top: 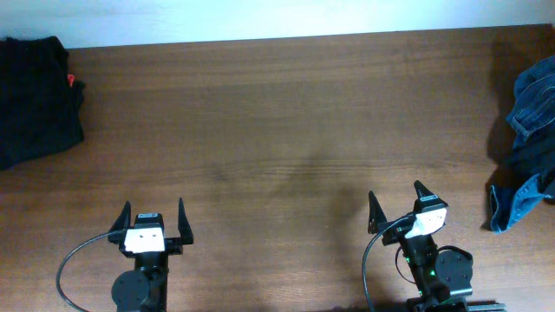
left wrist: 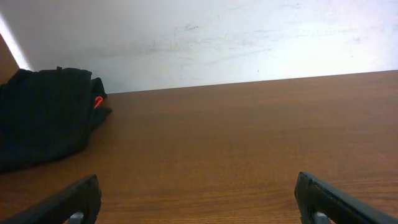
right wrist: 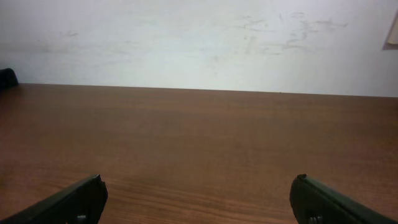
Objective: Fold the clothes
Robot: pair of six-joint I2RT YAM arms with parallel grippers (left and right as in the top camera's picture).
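A heap of black clothes (top: 35, 100) with a small red tag lies at the far left corner of the wooden table (top: 277, 130); the left wrist view shows the black clothes (left wrist: 43, 118) against the white wall. Crumpled blue denim (top: 529, 147) hangs over the table's right edge. My left gripper (top: 154, 217) rests at the near left, open, nothing between its fingers (left wrist: 81, 199). My right gripper (top: 397, 204) stands at the near right, also open and empty, its fingers (right wrist: 323, 199) wide apart. Both are far from the clothes.
A white wall (right wrist: 199, 43) runs behind the table's far edge. Bare wood spans the space between the two piles. A black cable (top: 78, 260) loops beside the left arm's base.
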